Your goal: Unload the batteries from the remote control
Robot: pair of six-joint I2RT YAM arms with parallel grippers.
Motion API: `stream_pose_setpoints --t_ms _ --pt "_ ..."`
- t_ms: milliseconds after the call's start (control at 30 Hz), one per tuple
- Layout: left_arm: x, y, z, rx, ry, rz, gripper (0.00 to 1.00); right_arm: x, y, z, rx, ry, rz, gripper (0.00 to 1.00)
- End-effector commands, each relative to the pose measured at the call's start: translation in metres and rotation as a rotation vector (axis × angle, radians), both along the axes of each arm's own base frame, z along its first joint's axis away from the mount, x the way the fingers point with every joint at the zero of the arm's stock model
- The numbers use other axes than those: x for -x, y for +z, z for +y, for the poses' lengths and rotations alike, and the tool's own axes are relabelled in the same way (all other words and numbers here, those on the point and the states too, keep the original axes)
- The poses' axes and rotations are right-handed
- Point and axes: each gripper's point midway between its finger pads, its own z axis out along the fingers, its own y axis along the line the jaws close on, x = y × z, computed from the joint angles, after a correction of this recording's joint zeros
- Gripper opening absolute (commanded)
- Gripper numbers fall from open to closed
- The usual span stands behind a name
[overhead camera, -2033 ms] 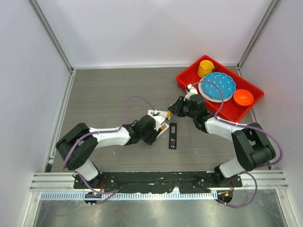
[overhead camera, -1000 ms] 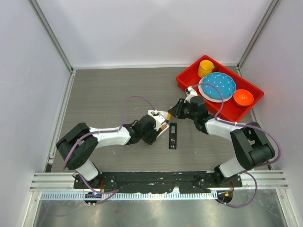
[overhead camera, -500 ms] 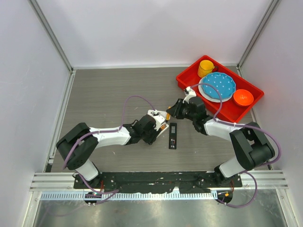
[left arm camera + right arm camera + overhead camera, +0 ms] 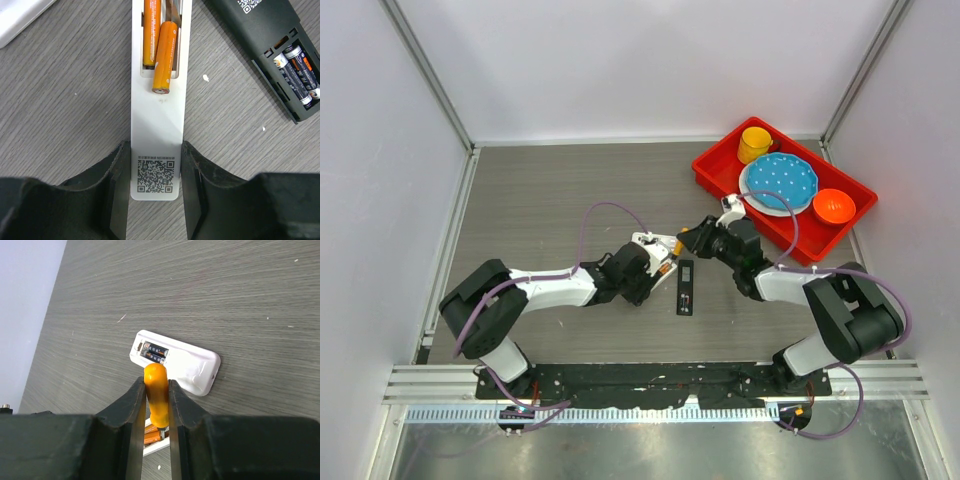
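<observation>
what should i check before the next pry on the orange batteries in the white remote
1. left tool clamped on the white remote: ok
2. right tool gripping the screwdriver by its orange handle: ok
3. tilted orange battery out of the bay: not ok, one end lies over the rim, the other is inside
4. second orange battery out: not ok, it lies seated
5. screwdriver tip under a battery: cannot tell, the handle hides it
6. black remote unloaded: not ok, its dark batteries sit in the open bay
</observation>
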Motion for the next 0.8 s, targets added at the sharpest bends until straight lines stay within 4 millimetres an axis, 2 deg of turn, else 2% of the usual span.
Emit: stream_pose_setpoints --t_ms 0,300,500,767 --pt "0.004 -0.015 0.001 -0.027 -0.004 0.036 0.00 0.008 0.047 0.019 -0.226 0.044 -0.080 0.01" --pt "0.005 -0.016 0.000 -0.026 -0.008 0.042 0.00 0.011 0.059 0.012 -0.265 0.020 -0.121 0.01" --pt "0.005 -0.015 -0.001 -0.024 -0.009 0.042 0.00 0.013 0.070 0.017 -0.306 0.056 -0.156 0.01" --pt "0.005 -0.016 -0.001 -0.025 -0.009 0.045 0.00 0.012 0.073 0.022 -0.317 0.092 -0.194 0.01"
